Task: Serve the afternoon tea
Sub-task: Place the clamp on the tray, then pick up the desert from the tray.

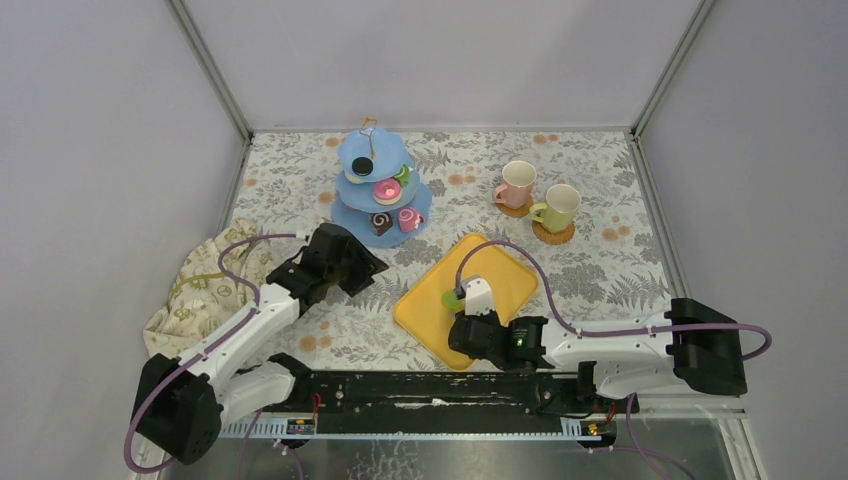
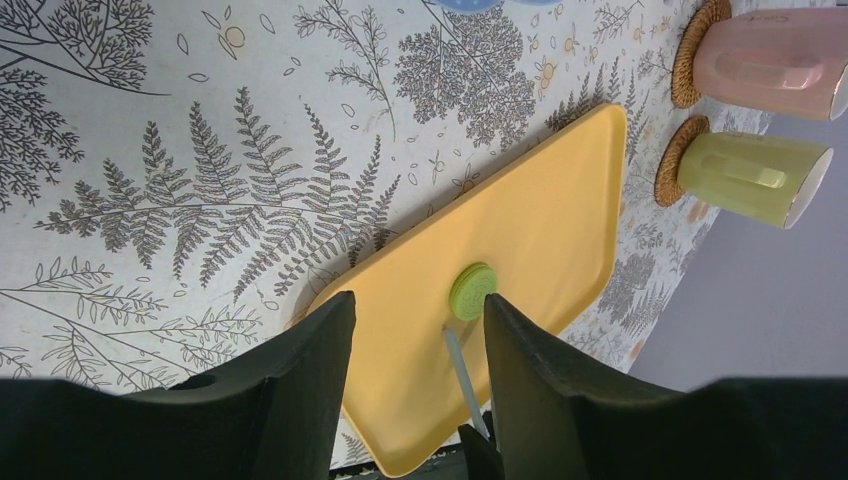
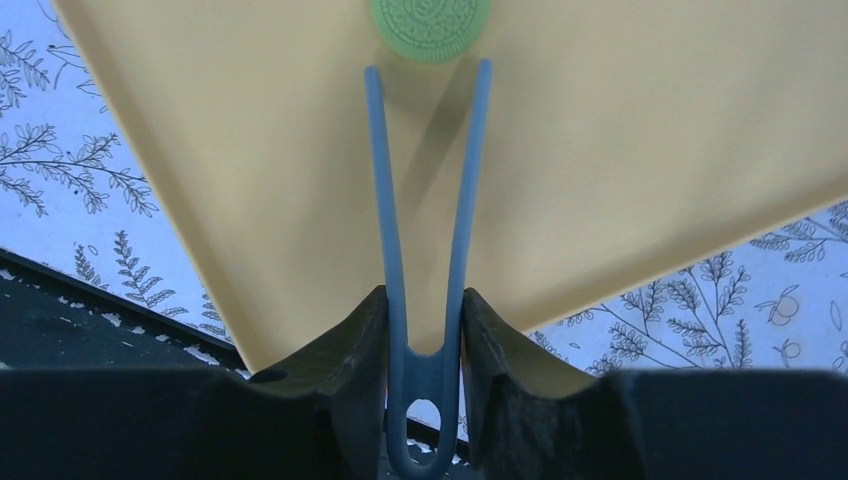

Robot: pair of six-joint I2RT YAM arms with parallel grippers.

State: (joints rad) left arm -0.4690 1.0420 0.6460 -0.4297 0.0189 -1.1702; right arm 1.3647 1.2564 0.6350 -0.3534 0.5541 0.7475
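A green round pastry [image 1: 452, 298] lies on the yellow tray [image 1: 505, 268]. My right gripper [image 3: 425, 300] is shut on blue-grey tongs [image 3: 385, 180]. The open tong tips sit just short of the green pastry [image 3: 430, 25], one to each side. My left gripper [image 2: 418, 305] is open and empty, hovering left of the tray [image 2: 540, 200], with the pastry [image 2: 472, 291] seen past its fingers. The light-blue three-tier stand [image 1: 350, 158] at the back holds several pastries. The pink mug [image 1: 517, 184] and pale green mug [image 1: 560, 207] stand at the back right.
Both mugs sit on woven coasters [image 2: 668, 165]. A beige cloth with green print [image 1: 200, 285] is bunched at the left edge. Grey walls close the table at the left, back and right. The black arm rail [image 1: 420, 392] runs along the near edge.
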